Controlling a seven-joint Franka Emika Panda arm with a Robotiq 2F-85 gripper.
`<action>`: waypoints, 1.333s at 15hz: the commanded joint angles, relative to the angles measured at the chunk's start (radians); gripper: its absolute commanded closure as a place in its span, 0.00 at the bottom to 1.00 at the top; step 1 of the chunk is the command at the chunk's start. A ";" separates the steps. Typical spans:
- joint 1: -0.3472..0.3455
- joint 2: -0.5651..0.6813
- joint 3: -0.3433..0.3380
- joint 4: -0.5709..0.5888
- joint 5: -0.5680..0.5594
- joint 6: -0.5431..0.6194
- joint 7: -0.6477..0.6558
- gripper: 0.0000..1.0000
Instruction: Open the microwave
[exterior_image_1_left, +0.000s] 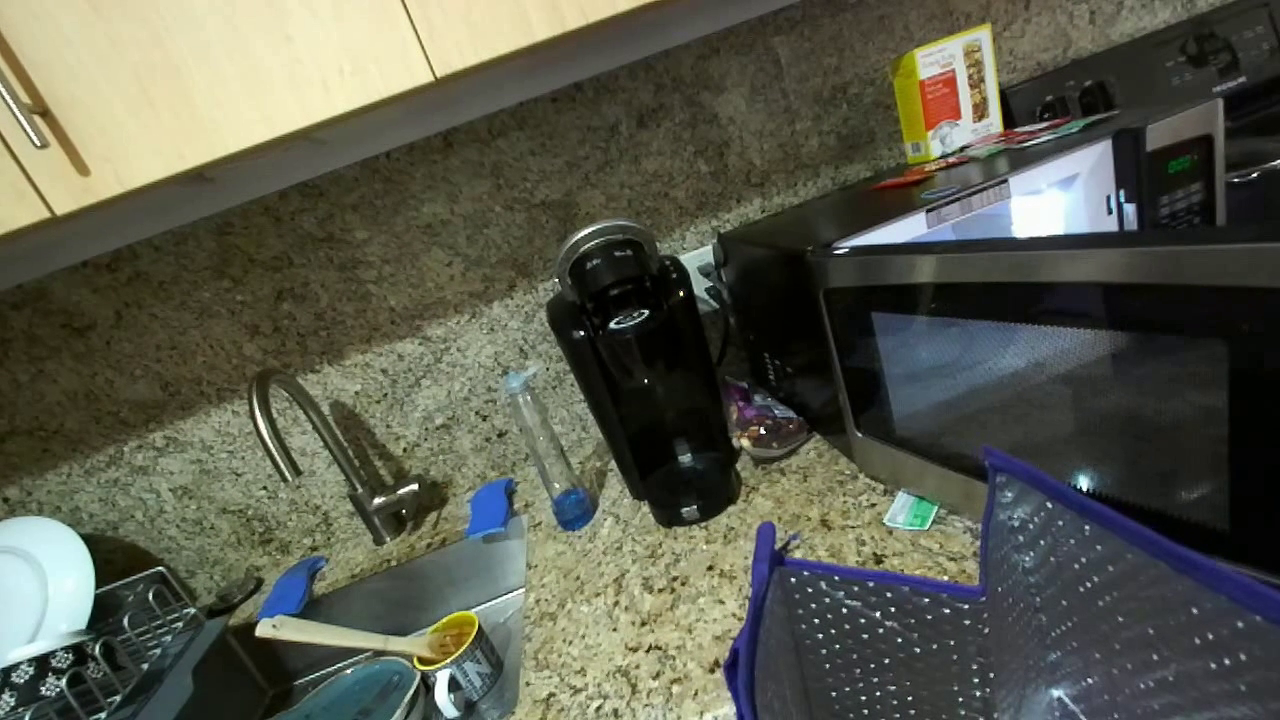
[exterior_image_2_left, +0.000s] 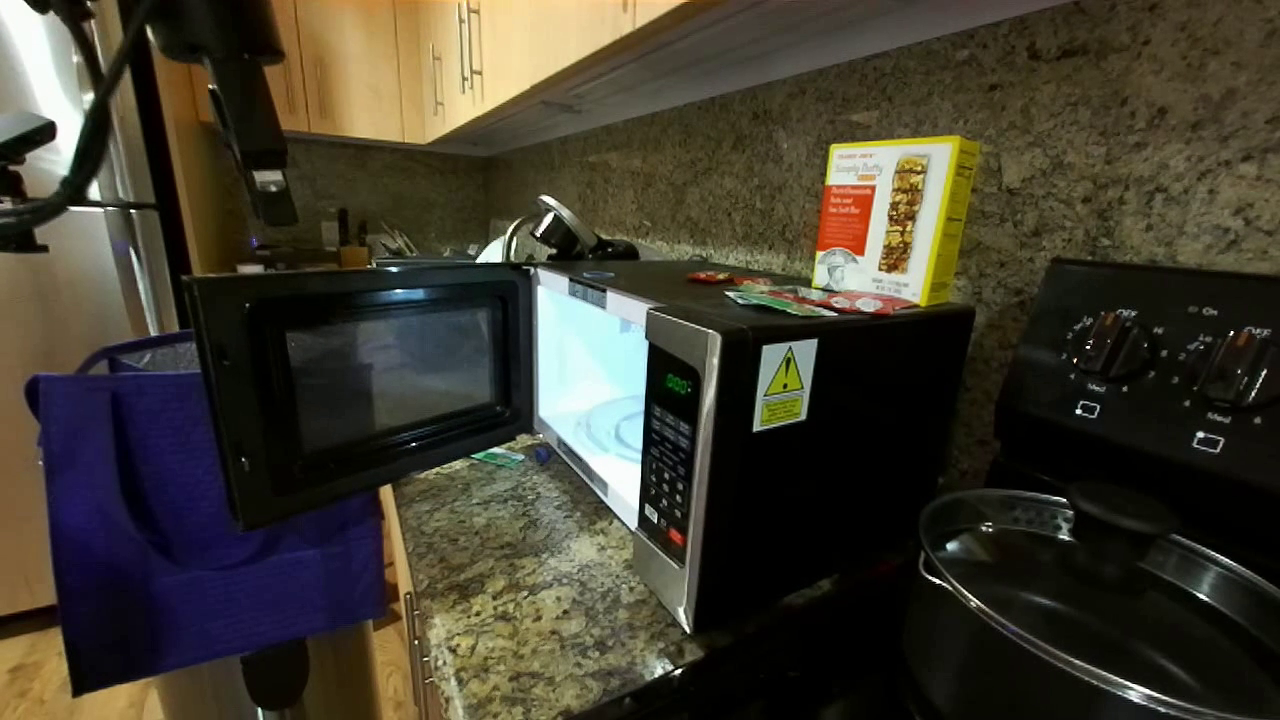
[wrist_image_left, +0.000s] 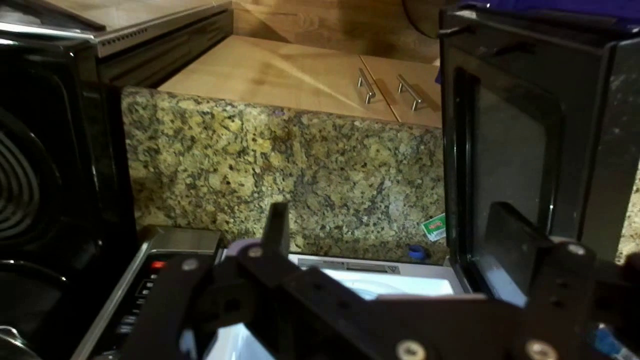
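The microwave (exterior_image_2_left: 840, 440) is a steel-and-black box on the granite counter. Its door (exterior_image_2_left: 390, 370) stands swung wide open, and the cavity (exterior_image_2_left: 595, 375) is lit inside. In an exterior view the door's dark glass front (exterior_image_1_left: 1050, 400) faces the camera, with the lit cavity behind it. In the wrist view the open door (wrist_image_left: 505, 140) stands on the right and the cavity's edge (wrist_image_left: 410, 284) shows below. My gripper (wrist_image_left: 392, 212) is open, with nothing between its fingers. In an exterior view the gripper (exterior_image_2_left: 270, 195) hangs above the open door, apart from it.
A purple bag (exterior_image_2_left: 210, 560) is beside the door, also in an exterior view (exterior_image_1_left: 870, 630). A coffee maker (exterior_image_1_left: 650, 380) stands beside the microwave. A snack box (exterior_image_2_left: 890, 220) and packets (exterior_image_2_left: 780, 297) lie on top. A lidded pot (exterior_image_2_left: 1090, 600) sits on the stove.
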 joint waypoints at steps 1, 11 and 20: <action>-0.036 -0.044 -0.022 -0.013 -0.002 -0.085 0.022 0.00; -0.084 -0.065 -0.145 -0.045 -0.001 -0.114 -0.086 0.00; -0.097 -0.036 -0.143 -0.014 -0.079 -0.189 -0.139 0.00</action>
